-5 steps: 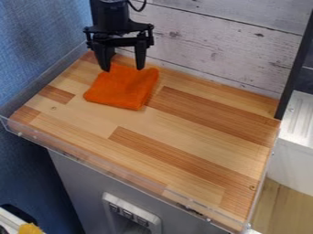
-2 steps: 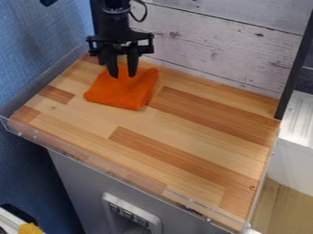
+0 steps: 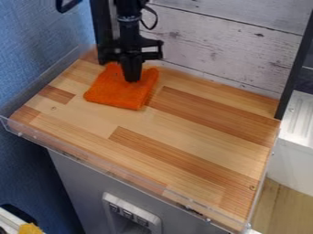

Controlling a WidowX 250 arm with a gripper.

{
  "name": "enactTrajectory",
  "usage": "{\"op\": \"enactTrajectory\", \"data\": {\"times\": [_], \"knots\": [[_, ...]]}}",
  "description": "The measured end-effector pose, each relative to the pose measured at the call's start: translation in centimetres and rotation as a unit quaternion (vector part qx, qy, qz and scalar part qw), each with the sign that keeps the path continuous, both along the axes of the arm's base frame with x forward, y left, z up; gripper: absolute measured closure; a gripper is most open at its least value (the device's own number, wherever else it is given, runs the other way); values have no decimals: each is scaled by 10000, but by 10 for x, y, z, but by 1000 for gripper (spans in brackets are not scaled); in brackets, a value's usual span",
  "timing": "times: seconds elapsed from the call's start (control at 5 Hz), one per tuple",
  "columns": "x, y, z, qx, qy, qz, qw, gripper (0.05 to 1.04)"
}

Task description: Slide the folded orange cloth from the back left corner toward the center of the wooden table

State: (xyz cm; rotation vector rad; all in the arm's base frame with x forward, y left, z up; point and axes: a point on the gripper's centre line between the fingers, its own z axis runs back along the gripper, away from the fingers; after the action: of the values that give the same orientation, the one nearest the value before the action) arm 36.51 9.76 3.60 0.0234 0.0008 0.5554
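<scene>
The step in hand seems to be the lowering of the closed gripper onto the orange cloth [image 3: 116,93], to press and slide it. The black gripper [image 3: 131,80] hangs over the rear part of it, and its tips are down at the fabric, or very near to it. The jaws are narrow, with the two sides close together. I cannot tell if a fold of the cloth is caught between them, because the tips hide this place. In my judgement, the next move calls for pressing the closed tips down on the cloth and sliding it toward the middle of the bench, without a lift. If only the top layer is pinched, the cloth could unfold or slip out, so a deeper grip may then be necessary.

The cloth lies on the wooden bench [image 3: 183,123], in its rear left part as the camera sees it, near the whitewashed board wall [image 3: 214,45]. It is bright orange and looks soft, perhaps a little fuzzy. It appears folded into a rough square, with rounded corners and slightly uneven edges. The front part lies quite flat, while the rear part is partly hidden behind the gripper.
</scene>
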Motion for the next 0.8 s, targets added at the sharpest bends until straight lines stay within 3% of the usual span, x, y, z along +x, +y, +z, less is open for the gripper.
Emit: {"op": "enactTrajectory", "data": {"times": [0.8], "knots": [[4, -3, -19, -127, -23, -138, 9998, 1024]]}}
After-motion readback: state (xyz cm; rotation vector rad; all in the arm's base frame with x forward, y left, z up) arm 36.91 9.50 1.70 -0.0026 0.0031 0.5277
